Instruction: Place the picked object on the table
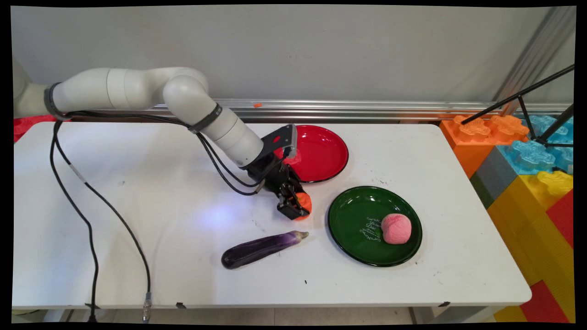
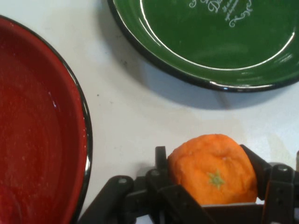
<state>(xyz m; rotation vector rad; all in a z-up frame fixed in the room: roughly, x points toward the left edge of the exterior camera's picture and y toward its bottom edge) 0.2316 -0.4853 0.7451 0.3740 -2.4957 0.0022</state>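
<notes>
Claw (image 1: 297,205) gripping orange (image 2: 212,169) btwn plates.

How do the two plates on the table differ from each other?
The green plate has a pink ball-shaped fruit on it and white lettering inside; the red plate has a pale pinkish patch showing on the part of it in view. The green plate lies nearer the table's front edge, the red plate nearer the wall. The pincer, holding an orange, partly hides the red plate. Both are round, glossy, dark-rimmed.
</notes>
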